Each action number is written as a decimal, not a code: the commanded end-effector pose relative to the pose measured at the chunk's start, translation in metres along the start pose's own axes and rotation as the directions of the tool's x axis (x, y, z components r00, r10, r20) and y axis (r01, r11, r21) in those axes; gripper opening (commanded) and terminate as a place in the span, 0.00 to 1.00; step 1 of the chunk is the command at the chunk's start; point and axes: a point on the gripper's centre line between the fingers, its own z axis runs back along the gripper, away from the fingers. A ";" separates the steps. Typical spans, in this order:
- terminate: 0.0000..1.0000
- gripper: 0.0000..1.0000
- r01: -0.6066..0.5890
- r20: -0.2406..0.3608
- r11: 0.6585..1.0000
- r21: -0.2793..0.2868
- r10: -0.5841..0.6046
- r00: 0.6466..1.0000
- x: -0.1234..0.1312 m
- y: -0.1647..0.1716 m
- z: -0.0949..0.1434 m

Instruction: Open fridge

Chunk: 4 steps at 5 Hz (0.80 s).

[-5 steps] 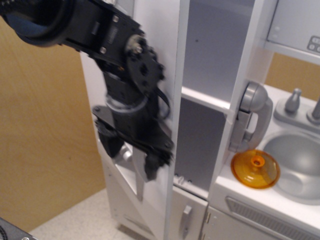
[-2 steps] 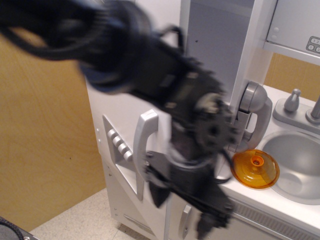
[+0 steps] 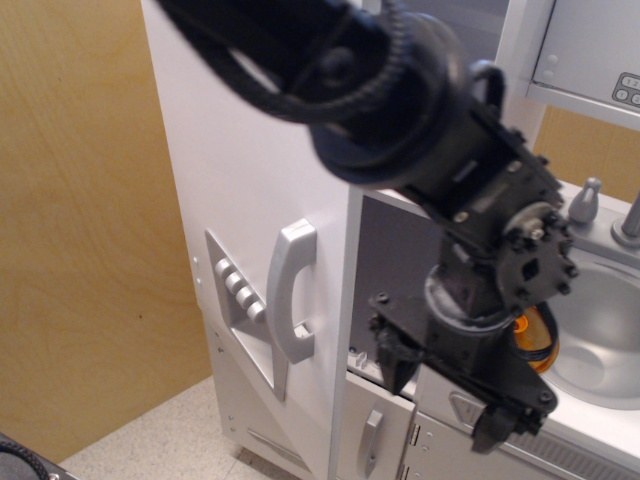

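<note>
The tall white fridge's upper door (image 3: 250, 180) stands swung open to the left. Its silver bar handle (image 3: 288, 290) and grey button dispenser (image 3: 236, 290) face me. The grey inside of the fridge (image 3: 388, 270) shows behind the door's edge. My black gripper (image 3: 442, 400) hangs to the right of the door, in front of the counter's front edge. It is apart from the handle, open and empty. The arm hides the upper part of the fridge's inside.
The small lower door with its short handle (image 3: 371, 440) is shut below. A grey sink (image 3: 605, 330) with a faucet (image 3: 588, 200) lies at right. An orange object (image 3: 540, 350) is mostly hidden behind my wrist. A wooden wall (image 3: 80, 250) stands at left.
My arm has swung right and down, from the door handle to in front of the counter. The gripper has let go of the handle. The door stays open.
</note>
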 end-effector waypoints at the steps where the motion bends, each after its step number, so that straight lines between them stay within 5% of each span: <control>1: 0.00 1.00 -0.069 0.087 0.998 0.012 0.068 0.994 0.036 0.014 0.016; 3: 0.00 1.00 -0.173 0.032 0.979 0.112 0.171 0.985 0.041 0.059 0.018; 4: 0.00 1.00 -0.180 0.031 0.973 0.146 0.177 0.984 0.019 0.075 0.022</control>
